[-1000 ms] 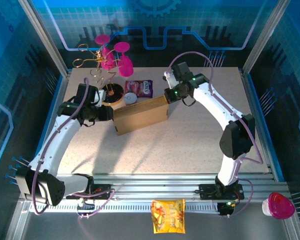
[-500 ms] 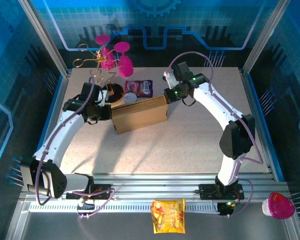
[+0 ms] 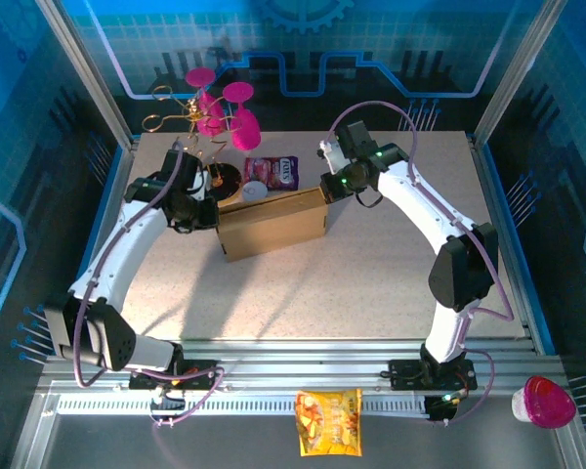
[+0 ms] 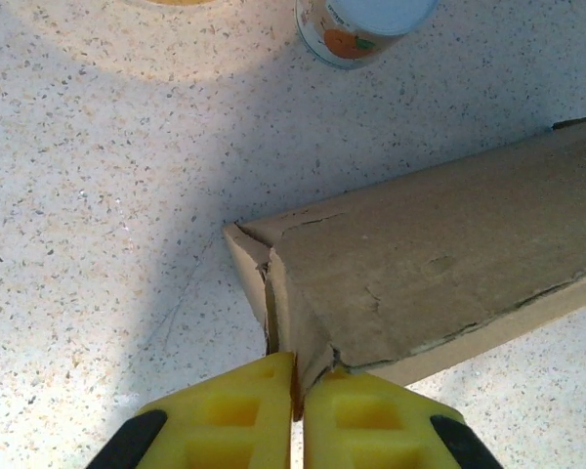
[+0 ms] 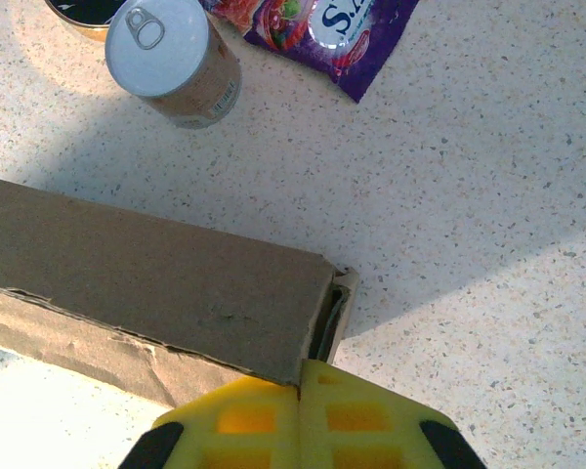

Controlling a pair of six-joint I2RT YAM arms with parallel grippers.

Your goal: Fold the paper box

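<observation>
The jaws of the left gripper [image 4: 295, 391] are pinching a thin cardboard edge at the left end of the paper box [image 3: 273, 223]. Those of the right gripper [image 5: 298, 389] are pressing together at its right end corner, with or without cardboard between them I cannot tell. The box is lying far-centre on the bench [image 3: 371, 283], its long axis running left to right, one arm at each end. A can [image 5: 171, 59] and a purple packet [image 5: 313, 29] are crowding the far side, so working room is lying nearer, on the flat speckled surface.
</observation>
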